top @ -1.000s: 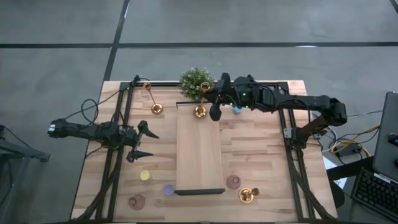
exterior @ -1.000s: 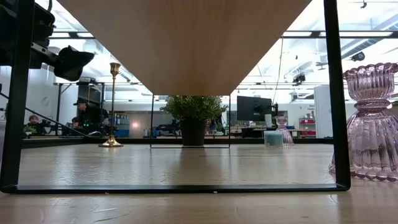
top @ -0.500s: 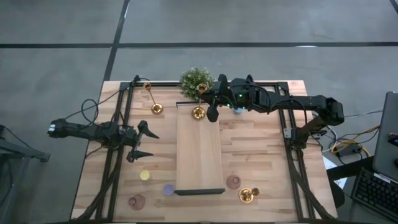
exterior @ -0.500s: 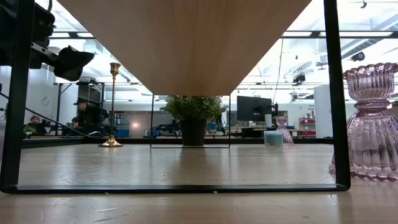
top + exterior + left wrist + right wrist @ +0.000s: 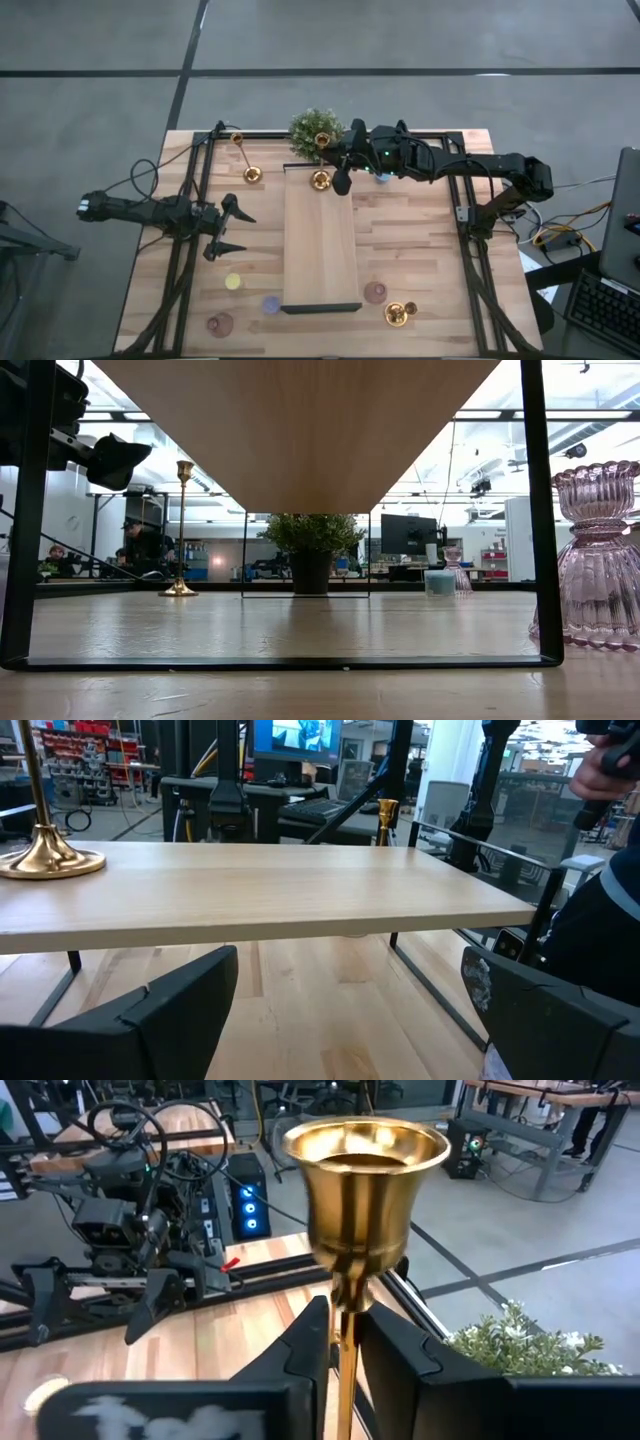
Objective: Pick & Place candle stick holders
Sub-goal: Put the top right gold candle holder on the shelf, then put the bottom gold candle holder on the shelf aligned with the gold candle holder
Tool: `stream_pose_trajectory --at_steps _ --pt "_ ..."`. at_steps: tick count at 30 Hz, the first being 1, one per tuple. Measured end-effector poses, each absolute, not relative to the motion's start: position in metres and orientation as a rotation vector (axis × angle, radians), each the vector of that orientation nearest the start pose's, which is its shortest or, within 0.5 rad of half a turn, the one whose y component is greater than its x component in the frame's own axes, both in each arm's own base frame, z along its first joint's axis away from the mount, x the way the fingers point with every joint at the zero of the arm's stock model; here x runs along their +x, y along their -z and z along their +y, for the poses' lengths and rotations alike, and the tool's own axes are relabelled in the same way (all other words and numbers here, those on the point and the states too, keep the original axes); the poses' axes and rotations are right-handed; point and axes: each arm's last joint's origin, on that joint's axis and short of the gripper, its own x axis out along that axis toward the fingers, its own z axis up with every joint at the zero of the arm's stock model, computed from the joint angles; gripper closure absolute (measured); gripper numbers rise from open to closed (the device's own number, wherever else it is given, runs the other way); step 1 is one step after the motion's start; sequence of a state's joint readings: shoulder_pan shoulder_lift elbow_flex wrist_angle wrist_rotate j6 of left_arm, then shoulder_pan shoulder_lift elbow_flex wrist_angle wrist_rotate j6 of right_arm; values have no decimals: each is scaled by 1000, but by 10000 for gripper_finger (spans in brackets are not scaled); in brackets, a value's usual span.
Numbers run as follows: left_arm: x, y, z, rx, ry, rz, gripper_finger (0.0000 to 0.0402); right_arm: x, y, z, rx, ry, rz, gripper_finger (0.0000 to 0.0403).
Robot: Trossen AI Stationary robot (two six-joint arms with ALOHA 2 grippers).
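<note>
A gold candle stick holder (image 5: 321, 176) stands upright with its round base (image 5: 45, 861) on the far end of the wooden shelf (image 5: 320, 250). My right gripper (image 5: 340, 168) is shut around its slim stem, just below the cup (image 5: 365, 1165). My left gripper (image 5: 228, 226) waits open at the table's left, pointing at the shelf. A second gold holder (image 5: 246, 160) stands on the table at the far left. A third (image 5: 398, 313) is at the near right. Pink glass holders (image 5: 375, 292) (image 5: 220, 323), a yellow one (image 5: 233, 282) and a purple one (image 5: 271, 304) sit near the front. My right gripper has the gold holder's stem (image 5: 345, 1350) between its two fingers, a little below the cup. The fingers (image 5: 308, 1350) come in nearly level from the table's right and lie across the stem. The holder is upright, its base resting on the shelf.
A bushy green plant (image 5: 315, 130) stands just beyond the shelf's far end, close to the held holder. A small blue holder (image 5: 381, 179) sits partly under my right arm. Black frame rails (image 5: 190, 250) run along both sides of the table.
</note>
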State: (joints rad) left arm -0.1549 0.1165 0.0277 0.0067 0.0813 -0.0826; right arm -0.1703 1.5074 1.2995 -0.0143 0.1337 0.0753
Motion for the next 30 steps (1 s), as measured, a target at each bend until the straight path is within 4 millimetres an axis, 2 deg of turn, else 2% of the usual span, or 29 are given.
stream_pose_trajectory --at_steps 13,17,25,30 --pt "102 -164 -18 -79 233 93 14 341 -357 -62 93 309 208 263" --pt "102 -164 -18 -79 232 93 14 338 -353 -62 125 308 253 246" --pt "102 -164 -18 -79 232 92 14 326 -345 -57 187 239 416 231" --pt "102 -164 -18 -79 233 92 14 307 -349 -51 204 184 507 236"
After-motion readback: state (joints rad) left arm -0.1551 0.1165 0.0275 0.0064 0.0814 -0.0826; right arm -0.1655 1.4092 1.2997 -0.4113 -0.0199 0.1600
